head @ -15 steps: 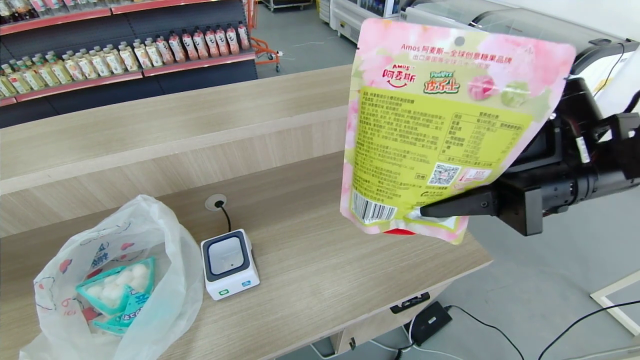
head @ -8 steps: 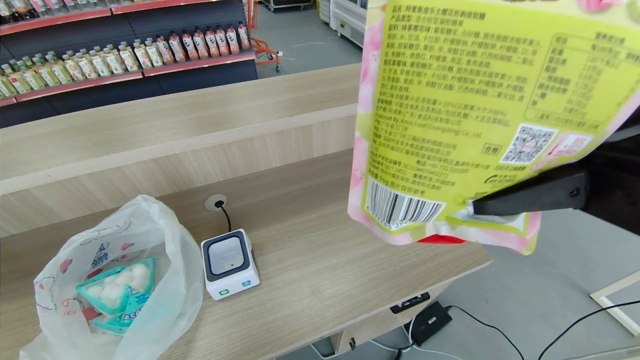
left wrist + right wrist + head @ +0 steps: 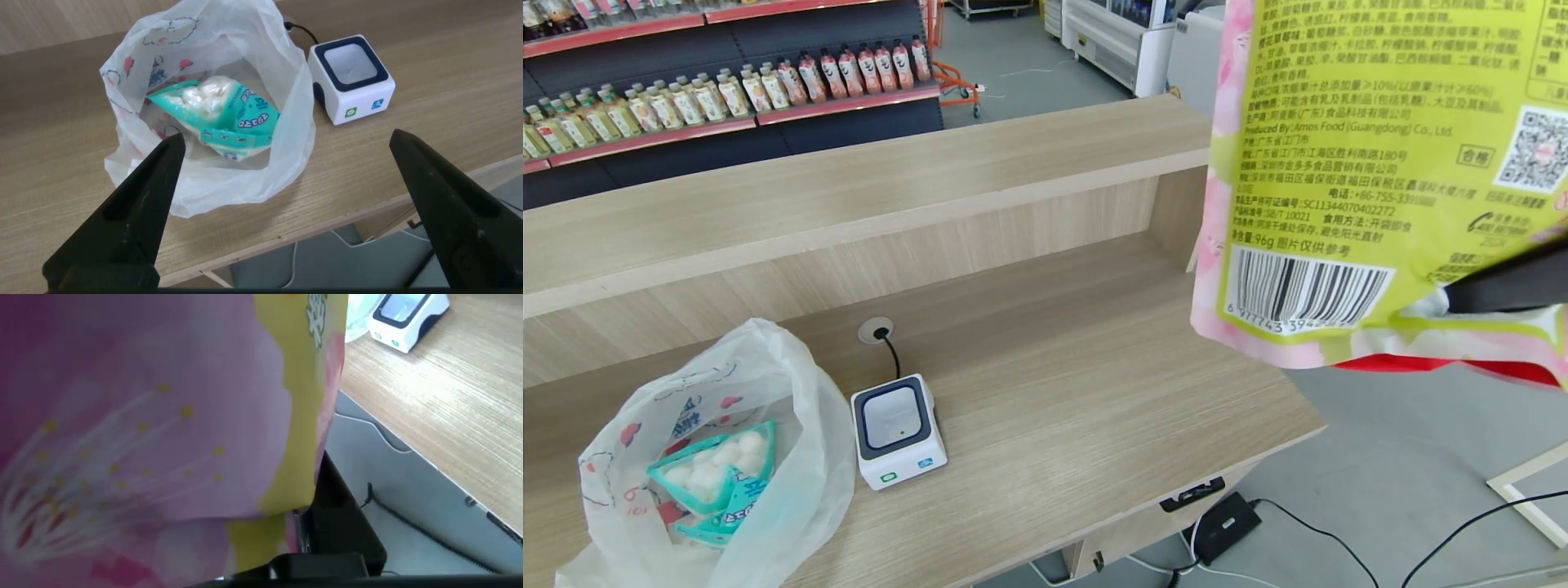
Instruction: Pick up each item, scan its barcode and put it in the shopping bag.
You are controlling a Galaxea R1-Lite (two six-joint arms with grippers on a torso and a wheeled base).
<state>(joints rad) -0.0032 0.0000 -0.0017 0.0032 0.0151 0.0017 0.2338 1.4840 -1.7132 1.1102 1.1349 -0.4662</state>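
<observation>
A pink and yellow-green candy pouch [image 3: 1372, 163] hangs high at the right, close to the head camera, its barcode [image 3: 1298, 292] facing me. My right gripper [image 3: 1494, 294] is shut on the pouch's lower edge; one black finger [image 3: 1515, 286] shows across it. The same pouch [image 3: 163, 416] shows from behind in the right wrist view. A white barcode scanner [image 3: 897, 430] sits on the wooden counter [image 3: 1094, 425], beside a translucent shopping bag [image 3: 792, 408] holding a teal snack packet [image 3: 715, 474]. My left gripper [image 3: 286, 204] hovers open above the bag [image 3: 286, 155] and scanner [image 3: 351, 77].
A raised wooden ledge [image 3: 849, 196] runs behind the counter. Shelves of bottles [image 3: 727, 90] stand far behind. The scanner's cable goes into a grommet [image 3: 875, 330]. Cables and a black box [image 3: 1225, 523] lie on the floor past the counter's right edge.
The right gripper has carried the pouch up, to the right and closer to the head camera. The bag, scanner and left gripper have not moved.
</observation>
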